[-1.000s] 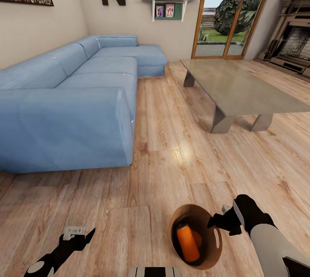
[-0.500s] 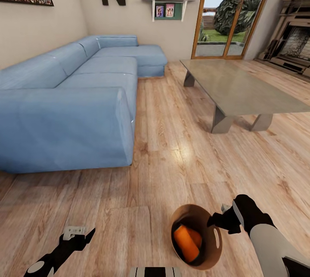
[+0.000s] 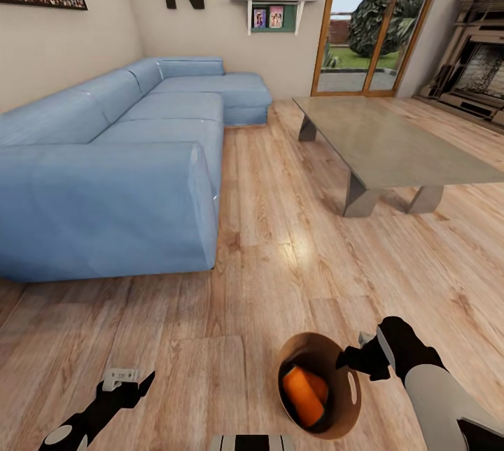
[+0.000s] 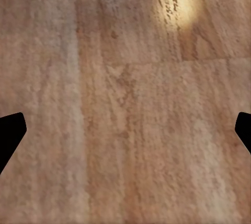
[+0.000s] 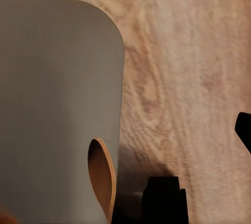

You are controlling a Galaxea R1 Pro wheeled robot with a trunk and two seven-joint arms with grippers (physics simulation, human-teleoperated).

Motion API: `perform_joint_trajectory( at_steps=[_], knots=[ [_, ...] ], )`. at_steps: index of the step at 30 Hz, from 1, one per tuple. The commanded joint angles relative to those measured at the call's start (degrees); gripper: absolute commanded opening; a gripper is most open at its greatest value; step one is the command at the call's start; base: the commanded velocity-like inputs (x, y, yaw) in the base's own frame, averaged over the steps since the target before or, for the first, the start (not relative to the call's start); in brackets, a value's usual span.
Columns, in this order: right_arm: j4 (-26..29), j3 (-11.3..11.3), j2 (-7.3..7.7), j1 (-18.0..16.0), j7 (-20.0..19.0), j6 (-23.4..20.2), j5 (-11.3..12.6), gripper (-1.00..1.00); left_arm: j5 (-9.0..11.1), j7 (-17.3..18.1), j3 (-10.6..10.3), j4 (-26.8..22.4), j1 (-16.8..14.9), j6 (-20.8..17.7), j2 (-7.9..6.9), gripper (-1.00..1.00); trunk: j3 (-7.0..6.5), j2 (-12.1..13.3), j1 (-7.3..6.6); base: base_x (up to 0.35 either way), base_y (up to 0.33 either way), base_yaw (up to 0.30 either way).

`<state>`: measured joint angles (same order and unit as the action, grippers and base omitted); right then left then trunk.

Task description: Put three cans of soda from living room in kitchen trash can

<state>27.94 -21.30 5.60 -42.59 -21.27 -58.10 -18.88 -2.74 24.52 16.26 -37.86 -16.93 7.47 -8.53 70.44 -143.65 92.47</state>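
The tash can (image 3: 348, 414) stands on the wood floor at my lower right, its brown inside facing up. Two orange cans of soda (image 3: 302, 395) lie tilted inside it. My right gripper (image 3: 353, 360) hovers at the bin's right rim. In the right wrist view the bin's pale grey wall (image 5: 57, 104) is close up. One fingertip (image 5: 244, 130) sits far out at the picture's edge, so the jaws stand open. My left gripper (image 3: 129, 382) hangs low over bare floor, open and empty, as the left wrist view (image 4: 125, 130) also shows.
A long blue corner sofa (image 3: 126, 171) runs along the left. A grey low table (image 3: 392, 143) stands ahead on the right, with the fireplace (image 3: 483, 73) and glass doors (image 3: 378, 17) beyond. Open wood floor (image 3: 280, 227) lies between sofa and table.
The front orange can has tipped and slid lower inside the bin, then come to rest. Both arms and the view have hardly moved.
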Motion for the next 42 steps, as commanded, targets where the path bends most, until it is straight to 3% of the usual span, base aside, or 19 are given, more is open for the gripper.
perform_joint_trajectory(
  at_steps=[1, 15, 33, 37, 42],
  knots=[
    [0.00, 0.00, 0.00, 0.00, 0.00, 0.00, -0.01, 1.00, 0.00, 0.00, 0.00, 0.00, 0.00, 0.00, 0.00, 1.00, 0.00, 0.00, 0.00, 0.000, 0.000, 0.000],
    [-0.07, 0.07, -0.20, 0.05, -0.03, 1.21, -0.01, 1.00, -0.10, 0.00, 0.00, 0.07, -0.01, 0.00, 0.00, 1.00, -2.88, 0.17, -0.34, 0.000, 0.000, 0.000],
    [-0.08, 0.82, -0.24, 0.05, -0.07, 1.36, -0.01, 1.00, -0.24, -2.43, 0.00, 0.07, 0.01, 0.00, 0.00, 1.00, -6.87, 0.41, -0.80, 0.000, 0.000, 0.000],
    [-0.07, 1.41, -0.24, 0.05, -0.08, 1.39, -0.01, 1.00, -0.25, -2.45, 0.00, 0.07, 0.01, 0.00, 0.00, 1.00, -7.59, 2.02, -1.68, 0.000, 0.000, 0.000],
    [-0.06, 1.64, -0.24, 0.05, -0.09, 1.41, -0.01, 1.00, -0.21, -2.46, 0.00, 0.07, -0.01, 0.00, 0.00, 1.00, -7.59, 2.02, -1.68, 0.000, 0.000, 0.000]
  ],
)
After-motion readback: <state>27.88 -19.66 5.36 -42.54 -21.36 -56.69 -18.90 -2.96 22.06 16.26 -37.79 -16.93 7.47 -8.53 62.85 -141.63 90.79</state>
